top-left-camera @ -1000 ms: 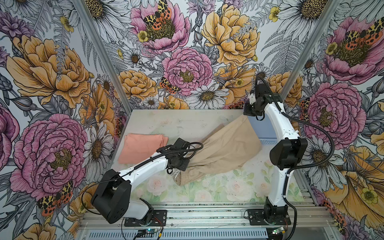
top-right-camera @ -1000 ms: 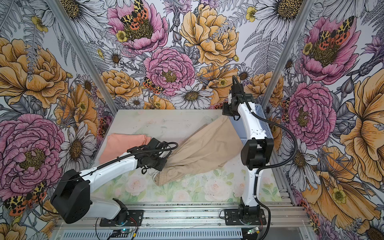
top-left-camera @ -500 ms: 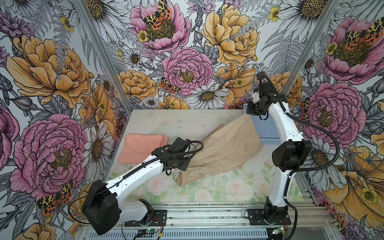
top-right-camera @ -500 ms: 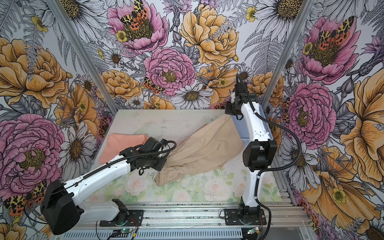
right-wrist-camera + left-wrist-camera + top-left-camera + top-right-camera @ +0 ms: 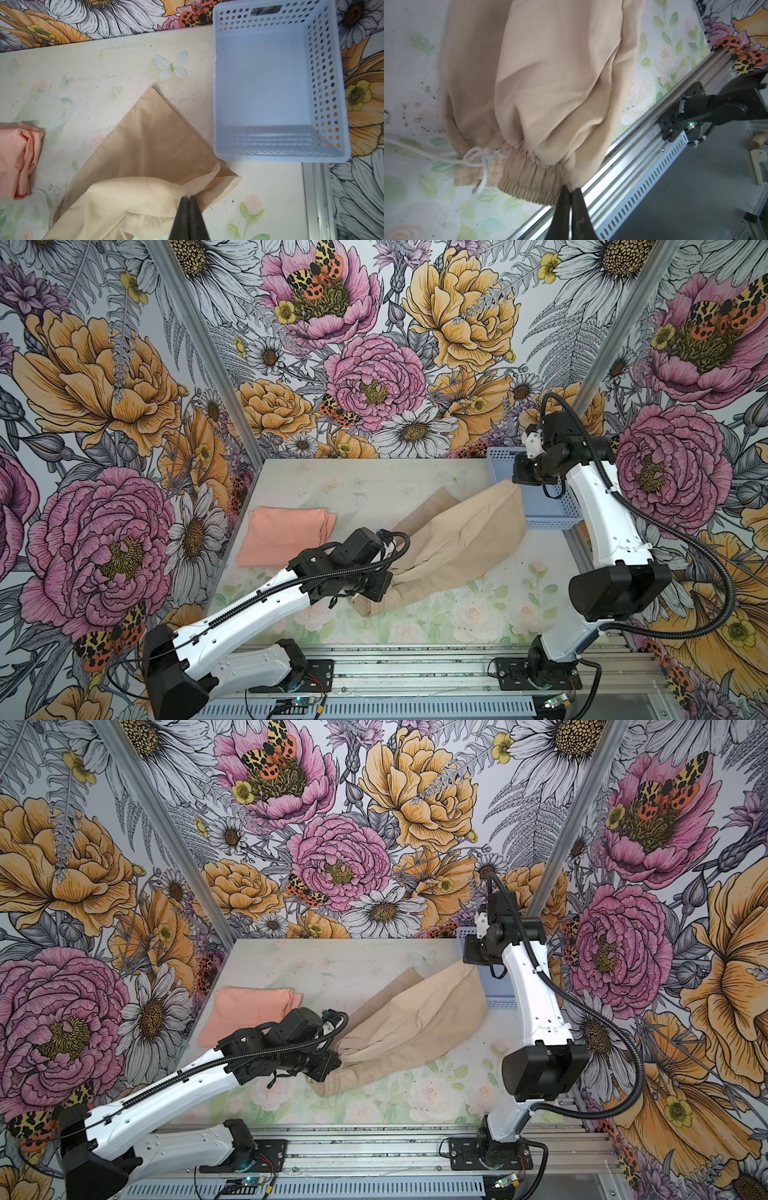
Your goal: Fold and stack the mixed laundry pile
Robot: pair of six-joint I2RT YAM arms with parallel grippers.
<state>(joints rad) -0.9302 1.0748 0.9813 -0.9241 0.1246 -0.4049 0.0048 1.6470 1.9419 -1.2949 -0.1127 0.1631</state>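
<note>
- The beige-tan garment (image 5: pixel 457 539) is stretched between the two arms, right of centre in both top views (image 5: pixel 415 1019), with its lower layer lying on the table (image 5: pixel 365 485).
- Its gathered elastic waistband (image 5: pixel 529 182) is seen in the lower middle of the left wrist view, where a white drawstring (image 5: pixel 481 160) is knotted and trails off to the left edge of that frame.
- The left gripper (image 5: pixel 571 188) is seen with its fingers pressed together, a pinch of the garment's fabric just beside the waistband being clamped between them.
- The right gripper (image 5: pixel 188 197) is likewise closed, with a raised pale fold at the garment's opposite end caught between its fingers.
- The salmon-peach T-shirt (image 5: pixel 282 531) is laid folded on the table at centre left of both top views (image 5: pixel 245 1011), apart from the beige garment; no chest graphic can be made out.
- A light blue perforated basket (image 5: pixel 324 83) is placed in the upper right of the right wrist view, just beside the garment's far corner, and nothing is seen inside it.
</note>
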